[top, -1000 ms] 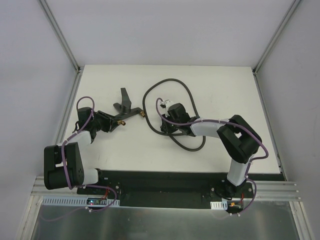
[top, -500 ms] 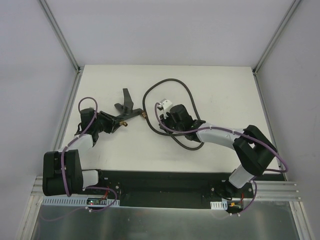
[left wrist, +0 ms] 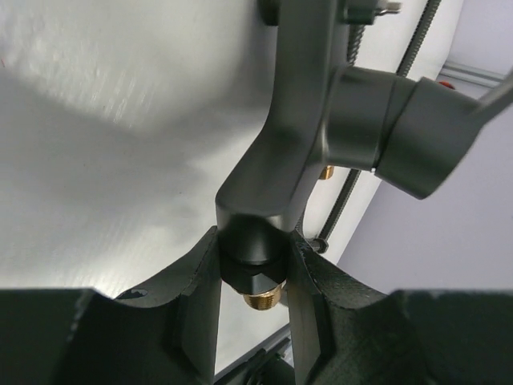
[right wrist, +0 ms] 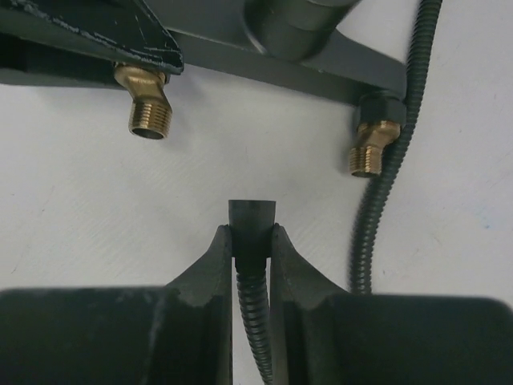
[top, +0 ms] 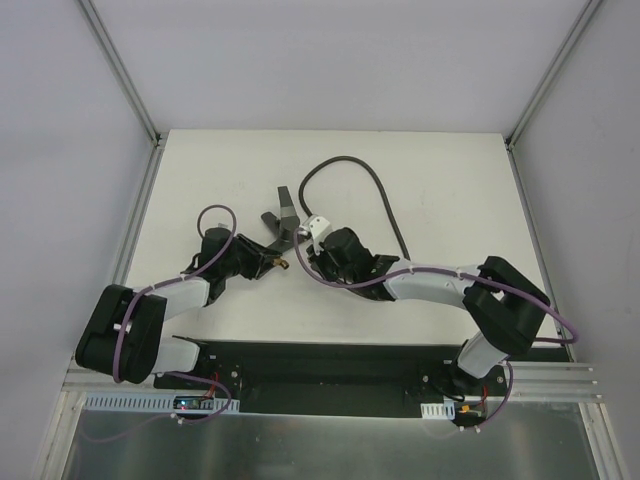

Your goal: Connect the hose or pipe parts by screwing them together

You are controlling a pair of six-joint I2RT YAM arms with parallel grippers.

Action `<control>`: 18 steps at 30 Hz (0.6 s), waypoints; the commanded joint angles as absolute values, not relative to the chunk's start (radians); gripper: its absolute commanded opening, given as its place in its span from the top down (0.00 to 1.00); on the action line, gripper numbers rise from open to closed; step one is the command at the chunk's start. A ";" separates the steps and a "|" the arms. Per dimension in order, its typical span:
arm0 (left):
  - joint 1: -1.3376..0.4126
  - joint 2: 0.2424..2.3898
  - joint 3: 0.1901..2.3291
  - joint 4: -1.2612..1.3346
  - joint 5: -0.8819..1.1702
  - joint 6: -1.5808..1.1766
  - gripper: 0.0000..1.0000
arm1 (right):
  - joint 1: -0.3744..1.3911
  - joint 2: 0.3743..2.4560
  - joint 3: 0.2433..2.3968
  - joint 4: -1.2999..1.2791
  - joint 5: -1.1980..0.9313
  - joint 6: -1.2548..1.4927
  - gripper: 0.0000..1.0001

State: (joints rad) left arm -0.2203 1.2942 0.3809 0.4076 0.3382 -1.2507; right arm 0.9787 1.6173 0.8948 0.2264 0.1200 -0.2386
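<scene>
Now grips one branch of the forked fitting (left wrist: 292,152) with the left fingers (left wrist: 202,269), clenched tight just above its brass tip (left wrist: 259,299). Clamps the dark end collar (right wrist: 252,215) of the hose (right wrist: 256,321) with the right fingers (right wrist: 218,261), with the ribbed hose running back between them. Holds both parts close together near the middle of the bench (top: 450,190), a little to the left, with the rest of the hose arching toward the far side and coming down again on the right. Points the collar straight ahead at the fitting, long axis roughly parallel to the two threaded tips, yet aims into the gap between them: one tip (right wrist: 150,112) ahead and to the left, right beside the left fingers, the other tip (right wrist: 370,148) ahead and to the right, with a stretch of hose just beside it. Touches neither tip yet. Probably calls for a sideways shift of the right arm, the one carrying the hose end, to line the collar up with one tip before any turning. Cannot tell which tip is intended.
</scene>
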 commanded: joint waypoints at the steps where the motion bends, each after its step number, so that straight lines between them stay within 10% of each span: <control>1: -0.274 1.342 0.324 0.641 0.275 -1.385 1.00 | 0.983 1.580 0.824 0.331 0.205 -0.143 0.99; 18: -0.334 1.379 0.275 0.672 0.302 -1.373 1.00 | 0.862 1.807 0.981 0.350 0.150 -0.011 0.99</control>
